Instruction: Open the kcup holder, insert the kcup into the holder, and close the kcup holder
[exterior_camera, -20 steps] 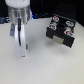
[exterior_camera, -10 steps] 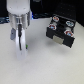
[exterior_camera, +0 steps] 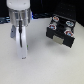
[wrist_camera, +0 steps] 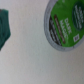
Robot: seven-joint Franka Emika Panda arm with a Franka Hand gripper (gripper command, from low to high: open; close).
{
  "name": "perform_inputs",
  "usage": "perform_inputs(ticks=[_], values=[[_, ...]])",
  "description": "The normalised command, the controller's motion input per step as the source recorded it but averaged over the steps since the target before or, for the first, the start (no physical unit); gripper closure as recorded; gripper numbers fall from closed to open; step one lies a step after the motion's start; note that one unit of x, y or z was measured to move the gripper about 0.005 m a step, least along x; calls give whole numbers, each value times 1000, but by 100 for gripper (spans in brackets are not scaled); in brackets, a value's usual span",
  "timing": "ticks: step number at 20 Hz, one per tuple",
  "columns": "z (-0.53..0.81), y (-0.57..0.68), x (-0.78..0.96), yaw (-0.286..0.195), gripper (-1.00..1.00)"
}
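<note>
The kcup holder [exterior_camera: 61, 30] is a black boxy unit at the exterior view's right, with round white and reddish pod tops showing in its slots. The kcup [wrist_camera: 65, 25] fills much of the wrist view, a round cup with a green printed top and a white rim, seen from straight above at close range. Only a green sliver of it is visible in the exterior view, just right of the gripper. My gripper [exterior_camera: 23, 54] hangs down from the white arm at the exterior view's left, well apart from the holder, its tip close to the table. The frames are too blurred to show how its jaws stand.
A dark green blurred shape [wrist_camera: 5, 27] shows at one edge of the wrist view; I cannot tell what it is. The pale table [exterior_camera: 50, 65] lies between the arm and the holder.
The arm and gripper have barely shifted over the last second. The holder has not moved.
</note>
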Motion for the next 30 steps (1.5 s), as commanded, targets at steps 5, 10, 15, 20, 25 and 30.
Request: perform_inputs(ticks=[5, 10, 15, 20, 25, 30], values=[[-45, 159, -386, 0, -100], [-76, 4, -320, -33, -100], [-260, -94, -72, -167, -100], [-300, -130, -36, -186, -100], [-134, -59, -9, -186, 100], [7, 9, -19, -65, 100]])
